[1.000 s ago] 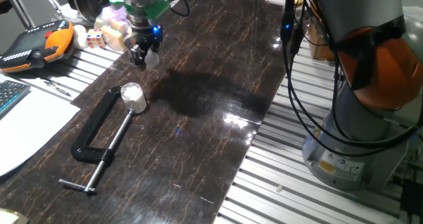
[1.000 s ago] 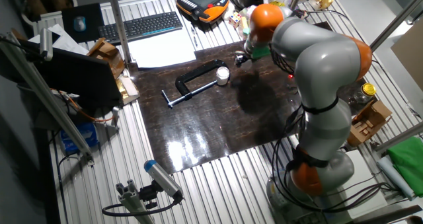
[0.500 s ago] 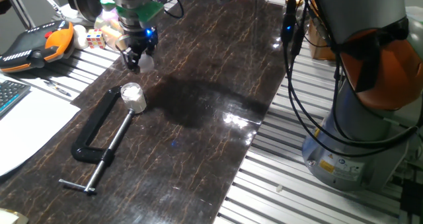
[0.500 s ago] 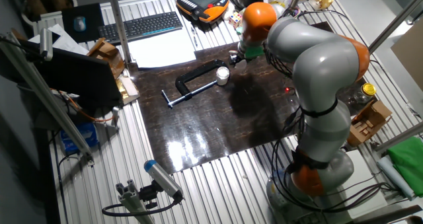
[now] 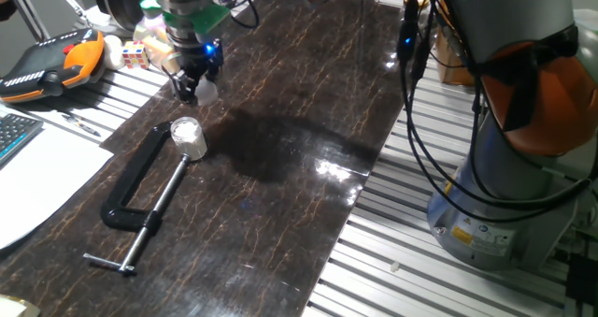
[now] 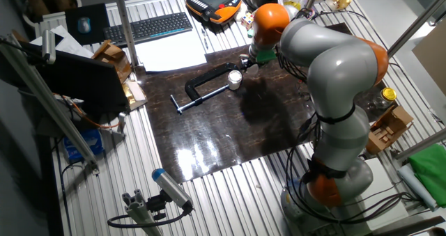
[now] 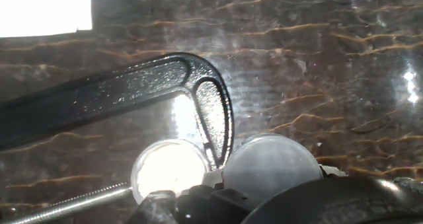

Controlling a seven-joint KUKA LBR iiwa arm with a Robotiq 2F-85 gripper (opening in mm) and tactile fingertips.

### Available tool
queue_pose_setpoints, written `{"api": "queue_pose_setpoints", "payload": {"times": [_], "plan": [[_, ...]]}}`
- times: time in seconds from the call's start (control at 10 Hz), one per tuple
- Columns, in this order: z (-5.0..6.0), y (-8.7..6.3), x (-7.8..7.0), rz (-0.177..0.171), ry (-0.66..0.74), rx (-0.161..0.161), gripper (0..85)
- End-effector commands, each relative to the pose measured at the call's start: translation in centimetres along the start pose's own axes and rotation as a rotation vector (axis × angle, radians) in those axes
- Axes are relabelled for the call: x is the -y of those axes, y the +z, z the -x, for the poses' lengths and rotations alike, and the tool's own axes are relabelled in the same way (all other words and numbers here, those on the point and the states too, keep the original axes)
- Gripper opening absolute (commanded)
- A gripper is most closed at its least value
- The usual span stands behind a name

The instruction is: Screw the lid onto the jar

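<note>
Whitish-grey round plastic lid (image 7: 272, 170) gripped between the closed black gripper (image 5: 192, 86) fingers, raised above the dark marbled tabletop (image 5: 308, 102); in front, small translucent jar (image 5: 188, 136) clamped in a black metal C-clamp (image 5: 140, 191).

A dark shiny mat (image 5: 299, 121) is laid on a table of grey metal bars (image 6: 209, 194). A keyboard (image 6: 150, 27) and white paper (image 6: 171, 53) are seen nearby.
</note>
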State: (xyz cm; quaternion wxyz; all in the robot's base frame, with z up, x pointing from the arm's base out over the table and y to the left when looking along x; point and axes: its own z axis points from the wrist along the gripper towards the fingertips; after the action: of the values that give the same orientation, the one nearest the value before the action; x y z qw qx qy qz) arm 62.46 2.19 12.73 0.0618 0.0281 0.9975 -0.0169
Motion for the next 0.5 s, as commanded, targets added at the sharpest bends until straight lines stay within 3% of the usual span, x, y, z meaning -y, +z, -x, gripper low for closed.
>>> {"api": "queue_pose_setpoints", "payload": {"times": [0.0, 0.4], "plan": [[0.01, 0.0, -0.01, -0.001, -0.003, -0.003, 68.0], [0.01, 0.0, -0.01, -0.018, -0.024, -0.011, 68.3]]}}
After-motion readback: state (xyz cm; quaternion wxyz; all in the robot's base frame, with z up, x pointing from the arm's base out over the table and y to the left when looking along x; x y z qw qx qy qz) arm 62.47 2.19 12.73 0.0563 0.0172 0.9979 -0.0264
